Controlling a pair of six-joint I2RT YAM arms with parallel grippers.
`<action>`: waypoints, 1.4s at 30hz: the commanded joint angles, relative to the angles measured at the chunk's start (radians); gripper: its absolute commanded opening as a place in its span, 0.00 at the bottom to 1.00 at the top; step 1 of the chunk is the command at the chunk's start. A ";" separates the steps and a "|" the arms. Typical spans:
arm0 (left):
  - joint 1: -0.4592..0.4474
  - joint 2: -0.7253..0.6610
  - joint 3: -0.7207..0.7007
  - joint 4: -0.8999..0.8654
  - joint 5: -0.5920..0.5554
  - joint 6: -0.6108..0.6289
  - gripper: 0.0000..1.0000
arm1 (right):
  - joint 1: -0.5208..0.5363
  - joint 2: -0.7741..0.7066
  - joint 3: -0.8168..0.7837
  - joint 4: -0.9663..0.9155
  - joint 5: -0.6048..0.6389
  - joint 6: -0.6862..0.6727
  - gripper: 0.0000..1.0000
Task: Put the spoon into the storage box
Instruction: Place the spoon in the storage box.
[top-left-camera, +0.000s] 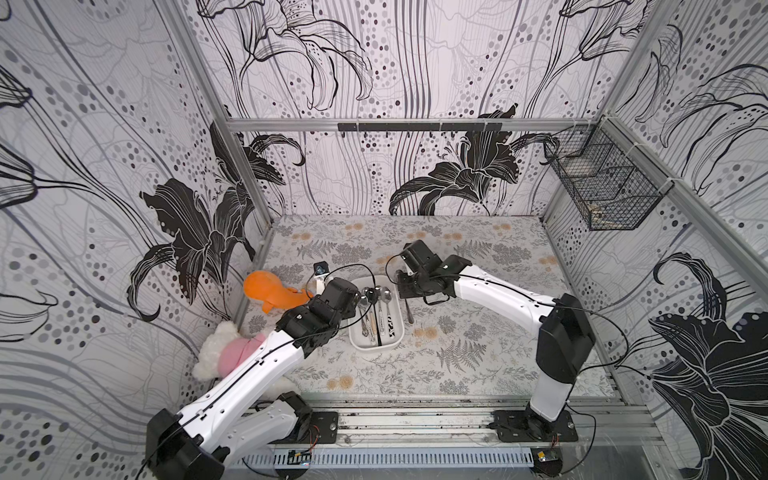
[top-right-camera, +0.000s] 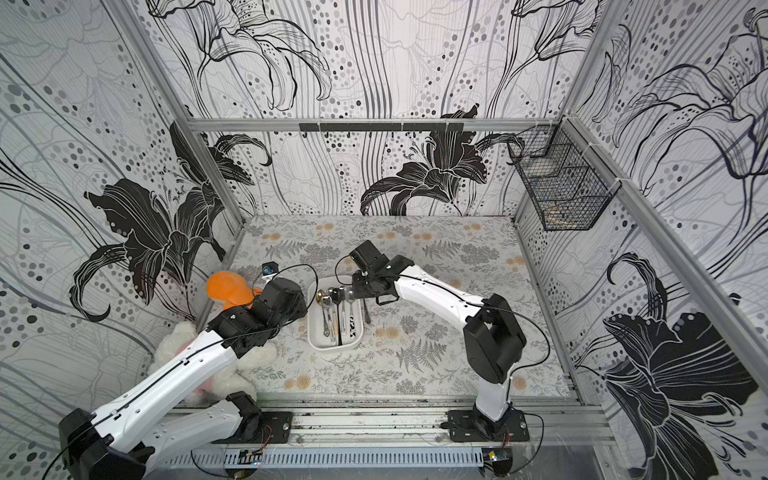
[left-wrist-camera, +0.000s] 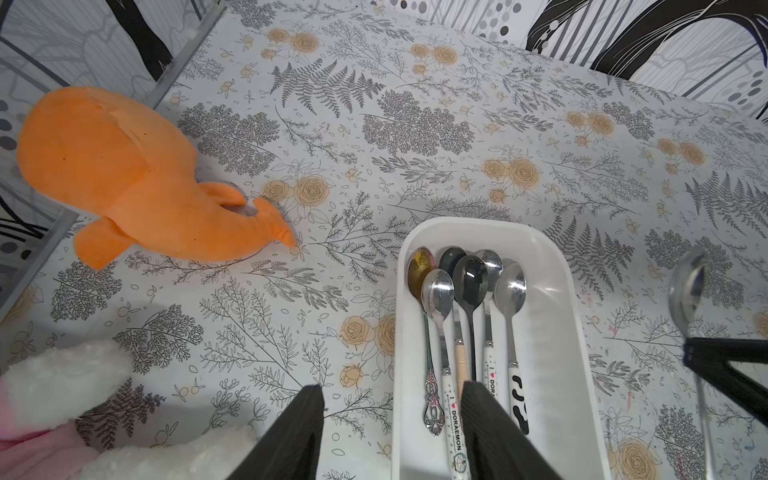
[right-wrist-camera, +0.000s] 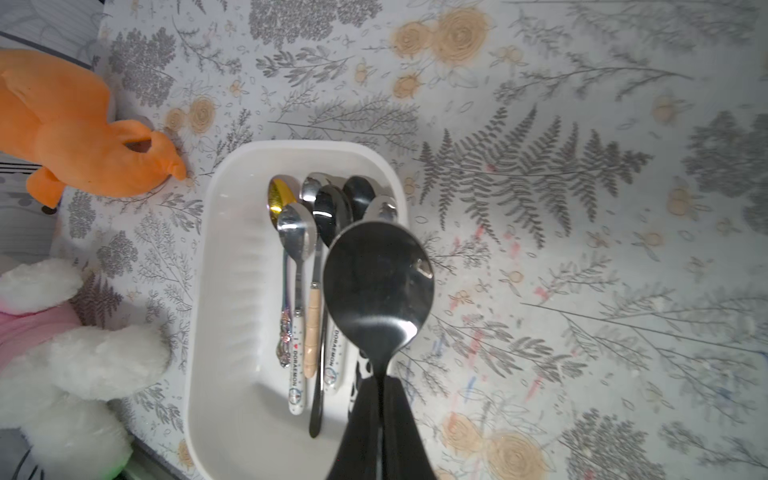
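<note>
My right gripper (right-wrist-camera: 380, 386) is clamped on the neck of the spoon (right-wrist-camera: 378, 286). Only the right wrist view shows this grip head-on, with the dark bowl blurred and overlapping the right rim of the storage box (right-wrist-camera: 291, 145). The left wrist view shows what that view cannot. The spoon (left-wrist-camera: 685, 286) stands outside the box, apart from its wall (left-wrist-camera: 465, 224), and its handle runs out of frame. In both top views, lower centre of the frame, the box (top-left-camera: 353, 336) lies lengthwise on the table (top-left-camera: 478, 332). The spoon's handle (top-left-camera: 409, 312) shows just right of the box, while its bowl is hidden beneath my right gripper (top-left-camera: 405, 286). Whether the spoon touches the table I cannot tell. My left gripper (left-wrist-camera: 392, 386) has its jaws spread and holds nothing. Its fingers (left-wrist-camera: 291, 432) straddle the left wall of the box and cover the ends of the other spoons (left-wrist-camera: 469, 291) lying inside. In the top views my own wrist housing conceals those fingers. An orange plush (top-left-camera: 270, 291) and a white-and-pink plush (top-left-camera: 224, 349) sit at the left of the table, the latter partly under my left arm. A wire basket (top-left-camera: 602, 187) hangs at upper right, its contents too indistinct to name.
</note>
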 joint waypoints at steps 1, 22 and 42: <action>0.006 -0.017 -0.021 -0.002 -0.040 -0.014 0.59 | 0.017 0.086 0.079 -0.038 -0.046 0.042 0.00; 0.006 -0.018 -0.027 0.005 -0.049 -0.015 0.60 | 0.056 0.361 0.248 -0.046 -0.027 0.091 0.00; 0.006 -0.010 -0.027 0.006 -0.045 -0.013 0.60 | 0.058 0.429 0.272 -0.040 0.030 0.121 0.03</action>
